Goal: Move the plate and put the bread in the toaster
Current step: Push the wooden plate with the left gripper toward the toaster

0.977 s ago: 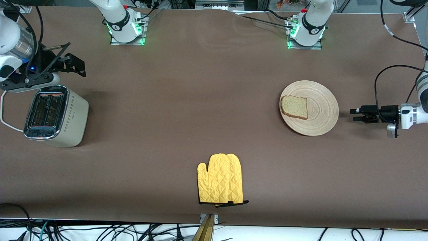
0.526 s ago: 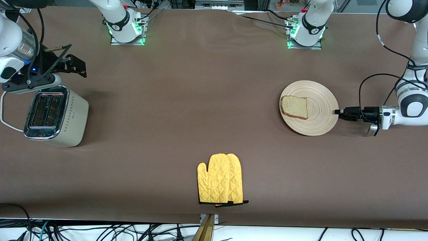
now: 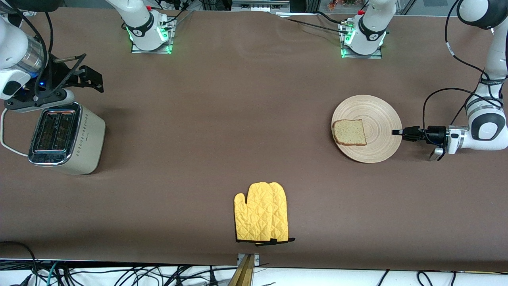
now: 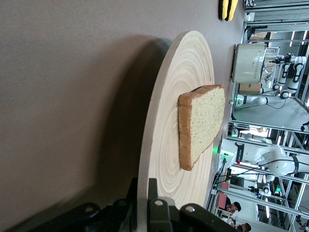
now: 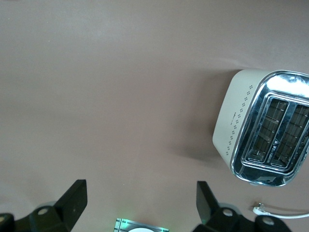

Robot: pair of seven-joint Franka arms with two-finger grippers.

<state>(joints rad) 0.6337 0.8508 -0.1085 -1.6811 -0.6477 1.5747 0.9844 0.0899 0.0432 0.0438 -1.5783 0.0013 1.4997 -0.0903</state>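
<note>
The round wooden plate (image 3: 379, 119) lies toward the left arm's end of the table with the bread (image 3: 349, 132) on it. My left gripper (image 3: 397, 132) is shut on the plate's rim, on the side away from the bread. In the left wrist view one finger sits under the plate (image 4: 178, 96) and one on top, with the bread (image 4: 200, 121) farther along. The cream toaster (image 3: 65, 137) stands at the right arm's end, both slots bare. My right gripper (image 3: 93, 77) hangs open beside the toaster (image 5: 263, 128), holding nothing, its fingers (image 5: 76, 193) wide apart.
A yellow quilted oven mitt (image 3: 262, 212) lies near the table's front edge, midway along it. A white cord (image 3: 6, 143) runs from the toaster toward the table's end. The two arm bases (image 3: 149, 33) stand along the back edge.
My left gripper has slid in to the plate's rim and closed on it. The bread has shifted and turned a little on the plate. The right arm has barely moved.
</note>
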